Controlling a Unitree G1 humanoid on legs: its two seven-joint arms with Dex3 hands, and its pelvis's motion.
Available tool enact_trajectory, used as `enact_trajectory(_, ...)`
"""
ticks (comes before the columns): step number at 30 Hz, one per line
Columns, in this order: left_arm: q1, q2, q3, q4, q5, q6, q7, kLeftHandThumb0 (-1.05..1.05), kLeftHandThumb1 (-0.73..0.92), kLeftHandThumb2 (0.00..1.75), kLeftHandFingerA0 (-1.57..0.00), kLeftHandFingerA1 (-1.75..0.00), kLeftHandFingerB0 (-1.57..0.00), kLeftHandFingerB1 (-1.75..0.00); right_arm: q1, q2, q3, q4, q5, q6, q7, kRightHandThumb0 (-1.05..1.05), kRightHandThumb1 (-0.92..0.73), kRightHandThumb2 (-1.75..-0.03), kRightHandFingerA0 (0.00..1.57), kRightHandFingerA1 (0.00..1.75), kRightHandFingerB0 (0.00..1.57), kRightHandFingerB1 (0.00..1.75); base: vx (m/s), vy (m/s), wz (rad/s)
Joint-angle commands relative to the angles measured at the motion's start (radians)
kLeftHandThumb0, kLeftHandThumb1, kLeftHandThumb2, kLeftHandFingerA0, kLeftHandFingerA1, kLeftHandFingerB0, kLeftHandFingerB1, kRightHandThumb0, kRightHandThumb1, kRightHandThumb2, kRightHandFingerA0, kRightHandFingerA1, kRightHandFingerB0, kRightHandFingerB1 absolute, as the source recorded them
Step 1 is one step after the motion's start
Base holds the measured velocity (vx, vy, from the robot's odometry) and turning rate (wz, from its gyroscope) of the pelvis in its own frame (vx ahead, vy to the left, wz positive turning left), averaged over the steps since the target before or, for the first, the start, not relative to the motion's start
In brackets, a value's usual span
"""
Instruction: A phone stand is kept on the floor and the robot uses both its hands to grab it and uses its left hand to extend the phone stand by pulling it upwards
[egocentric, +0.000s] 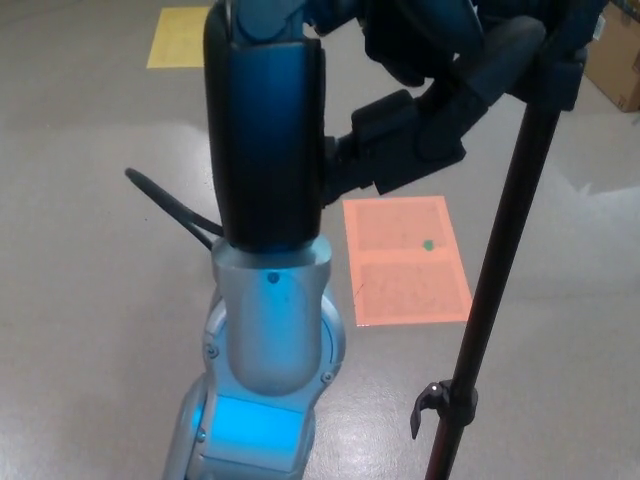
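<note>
Floor (90, 300) open left; phone stand (500, 260) right edge.

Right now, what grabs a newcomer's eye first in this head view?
The robot's left arm fills the centre-left foreground, a silver and black forearm with a blue glow near the bottom. Its black left hand reaches to the upper right, up against the thin dark phone stand pole, which runs the height of the right side. Behind lie an orange floor marker at centre and a yellow floor marker at top left.
</note>
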Motion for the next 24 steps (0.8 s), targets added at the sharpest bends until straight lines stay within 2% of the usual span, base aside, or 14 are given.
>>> enact_trajectory(1, 0.112, -0.005, -0.037, -0.016, -0.012, -0.020, 0.024, -0.20, 0.62, 0.59, -0.94, -1.74, -0.90, -1.75, 0.017, -0.002, -0.011, -0.010, 0.018, -0.039, 0.025, -0.31, -0.89, -0.66, 1.20, 1.75, 0.93, 1.75, 0.00, 0.000, 0.00)
enact_trajectory(2, 0.221, 0.016, -0.069, -0.021, -0.044, -0.068, 0.044, -0.16, 0.62, 0.59, -1.01, -1.71, -0.77, -1.75, 0.017, 0.002, -0.014, -0.011, 0.020, -0.023, 0.025, -0.33, -0.89, -0.66, 1.17, 1.75, 0.92, 1.75, 0.00, 0.000, 0.00)
enact_trajectory(6, 0.395, 0.052, -0.130, -0.025, -0.085, -0.117, 0.095, -0.19, 0.62, 0.59, -0.95, -1.75, -0.86, -1.70, 0.016, 0.008, -0.013, -0.015, 0.016, 0.003, 0.015, -0.34, -0.89, -0.66, 1.19, 1.75, 0.91, 1.75, 0.00, 0.000, 0.00)
enact_trajectory(7, 0.419, 0.059, -0.137, -0.021, -0.090, -0.130, 0.103, -0.16, 0.63, 0.57, -0.99, -1.69, -0.76, -1.75, 0.016, 0.008, -0.013, -0.015, 0.016, 0.002, 0.015, -0.34, -0.89, -0.66, 1.20, 1.75, 0.93, 1.75, 0.00, 0.000, 0.00)
enact_trajectory(8, 0.461, 0.076, -0.147, -0.011, -0.107, -0.157, 0.112, -0.19, 0.43, 0.87, -1.28, -1.38, -1.07, -1.28, 0.017, 0.008, -0.016, -0.014, 0.020, -0.002, 0.018, -0.35, -0.88, -0.66, 1.21, 1.75, 0.95, 1.75, 0.00, 0.000, 0.00)
enact_trajectory(9, 0.499, 0.091, -0.156, -0.002, -0.123, -0.178, 0.117, -0.19, 0.43, 0.87, -1.28, -1.38, -1.07, -1.28, 0.017, 0.009, -0.021, -0.013, 0.026, -0.004, 0.023, -0.35, -0.88, -0.66, 1.21, 1.75, 0.95, 1.75, 0.00, 0.000, 0.00)
enact_trajectory(10, 0.519, 0.103, -0.161, 0.006, -0.115, -0.190, 0.126, -0.17, 0.65, 0.58, -1.00, -1.65, -0.75, -1.74, 0.017, 0.009, -0.020, -0.014, 0.025, 0.004, 0.021, -0.35, -0.89, -0.66, 1.20, 1.75, 0.94, 1.75, 0.00, 0.000, 0.00)
enact_trajectory(12, 0.545, 0.115, -0.168, 0.015, -0.106, -0.202, 0.139, -0.18, 0.65, 0.58, -1.01, -1.61, -0.76, -1.74, 0.017, 0.009, -0.021, -0.015, 0.025, 0.009, 0.022, -0.35, -0.89, -0.66, 1.18, 1.75, 0.94, 1.75, 0.00, 0.000, 0.00)
enact_trajectory(13, 0.568, 0.125, -0.174, 0.025, -0.104, -0.216, 0.145, -0.15, 0.66, 0.58, -0.97, -1.73, -0.73, -1.75, 0.017, 0.009, -0.022, -0.014, 0.026, 0.009, 0.022, -0.33, -0.89, -0.66, 1.19, 1.75, 0.95, 1.75, 0.00, 0.000, 0.00)
enact_trajectory(19, 0.699, 0.152, -0.203, 0.059, -0.105, -0.267, 0.165, -0.18, 0.63, 0.56, -0.95, -1.74, -0.74, -1.75, 0.021, 0.007, -0.021, -0.009, 0.023, -0.002, 0.021, -0.34, -0.88, -0.66, 1.19, 1.75, 0.95, 1.75, 0.00, 0.000, 0.00)
enact_trajectory(24, 0.788, 0.192, -0.204, 0.147, -0.151, -0.388, 0.166, -0.17, 0.64, 0.55, -0.92, -1.74, -0.70, -1.75, 0.016, 0.004, -0.016, -0.011, 0.012, 0.009, 0.009, -0.35, -0.88, -0.66, 1.19, 1.75, 0.93, 1.75, 0.00, 0.000, 0.00)
